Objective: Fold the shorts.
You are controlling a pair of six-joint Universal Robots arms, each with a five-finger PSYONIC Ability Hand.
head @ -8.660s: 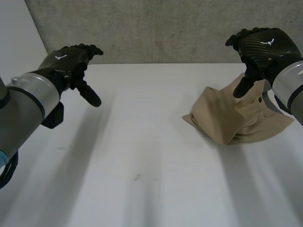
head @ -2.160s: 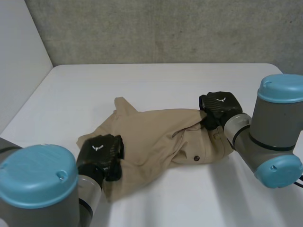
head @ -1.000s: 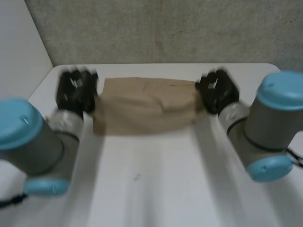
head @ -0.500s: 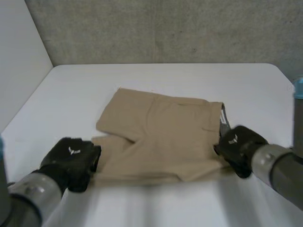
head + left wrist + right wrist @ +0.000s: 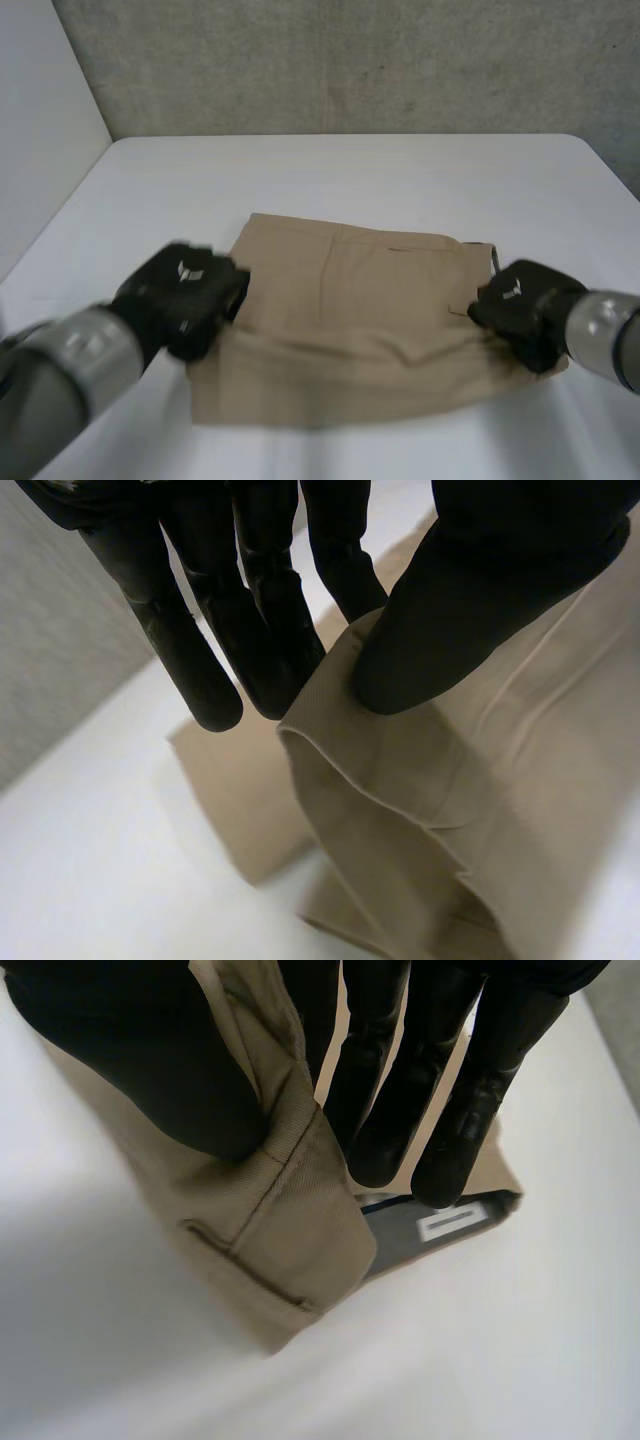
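The tan shorts lie spread on the white table with their near part lifted, waistband toward my right side. My left hand sits at their left edge. In the left wrist view its thumb pinches a raised fold of cloth against the fingers. My right hand is at the right edge. In the right wrist view its thumb clamps the waistband against the fingers. The grey inner band with a white label shows below its fingertips.
A grey concrete wall runs behind the table. The table's left edge slants toward me, and its rounded far right corner lies beyond the shorts.
A second ago the shorts lay spread on the table, with both hands at their near side edges. Their near part is now lifted off the table, and my left hand has since moved up and away from me, both hands still pinching the side edges.
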